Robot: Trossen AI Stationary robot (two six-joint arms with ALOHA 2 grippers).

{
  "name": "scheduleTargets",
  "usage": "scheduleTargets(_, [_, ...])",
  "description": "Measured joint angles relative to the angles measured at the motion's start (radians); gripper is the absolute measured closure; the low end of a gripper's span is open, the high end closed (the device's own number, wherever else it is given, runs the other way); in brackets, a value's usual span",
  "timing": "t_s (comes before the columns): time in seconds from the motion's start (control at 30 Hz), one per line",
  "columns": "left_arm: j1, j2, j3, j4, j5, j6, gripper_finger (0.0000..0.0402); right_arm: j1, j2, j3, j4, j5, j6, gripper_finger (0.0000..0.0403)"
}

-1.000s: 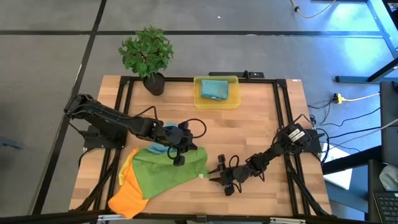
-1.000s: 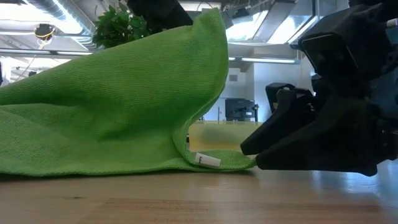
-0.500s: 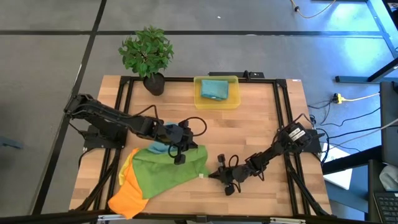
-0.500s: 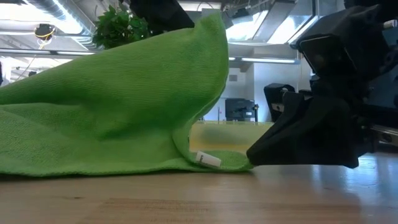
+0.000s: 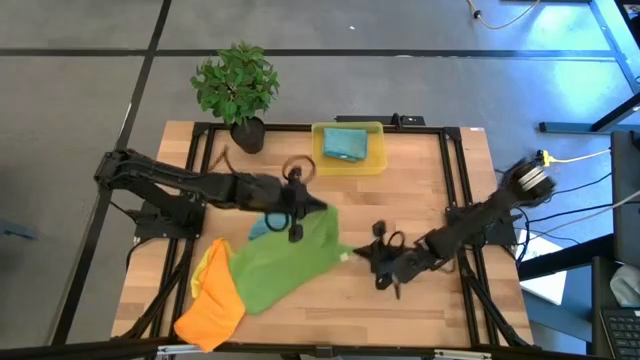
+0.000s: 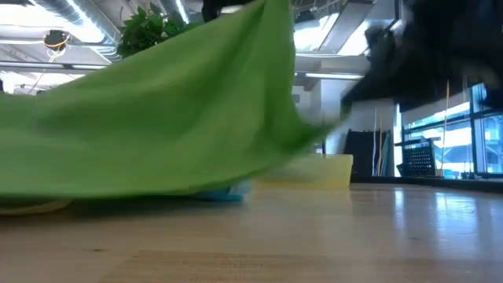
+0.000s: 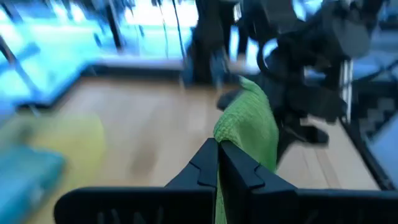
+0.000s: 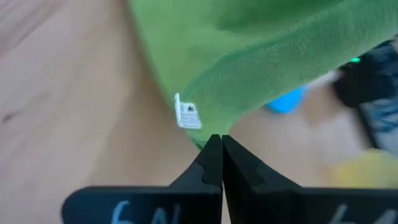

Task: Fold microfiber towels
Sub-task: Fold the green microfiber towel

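Above the wooden table point(image 5: 420, 190), both tools, left point(image 5: 296, 222) and right point(image 5: 352, 255), pinch the green towel's point(image 5: 285, 260) corners.

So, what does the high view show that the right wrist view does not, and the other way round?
Only the high view shows the potted plant, the yellow bin with a teal towel inside, the orange towel, and the left gripper shut on the green towel. Only the right wrist view shows the white label on the green towel's edge up close. Both show the green towel, the wooden table, and the right gripper, its jaws shut on a corner of the green towel.
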Motion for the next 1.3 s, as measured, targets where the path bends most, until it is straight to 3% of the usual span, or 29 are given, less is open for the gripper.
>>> scheduleTargets(0.17, [0.041,-0.071,0.0,0.106,-0.023,0.049,0.0401,-0.006,-0.268,0.002,-0.18,0.149,-0.015,0.0402])
scheduleTargets(0.33, [0.066,-0.093,0.0,0.195,-0.069,0.101,0.0402,-0.046,-0.518,0.002,-0.197,0.267,-0.135,0.0402])
scheduleTargets(0.6, [0.102,-0.093,0.0,0.25,-0.18,0.182,0.0402,-0.153,-0.806,0.005,-0.147,0.282,-0.313,0.0402])
scheduleTargets(0.83, [0.139,-0.093,0.0,0.294,-0.257,0.181,0.0402,-0.221,-0.917,0.006,-0.073,0.251,-0.432,0.0403])
scheduleTargets(0.97, [0.154,-0.093,0.0,0.293,-0.269,0.178,0.0402,-0.253,-0.934,0.006,-0.033,0.179,-0.451,0.0403])
scheduleTargets(1.2, [0.039,-0.073,-0.001,0.281,-0.354,0.283,0.0402,-0.262,-0.927,0.006,-0.108,0.123,-0.39,0.0403])
scheduleTargets(1.3, [-0.042,-0.044,0.002,0.29,-0.406,0.292,0.0402,-0.262,-0.924,0.006,-0.171,0.02,-0.288,0.0403])
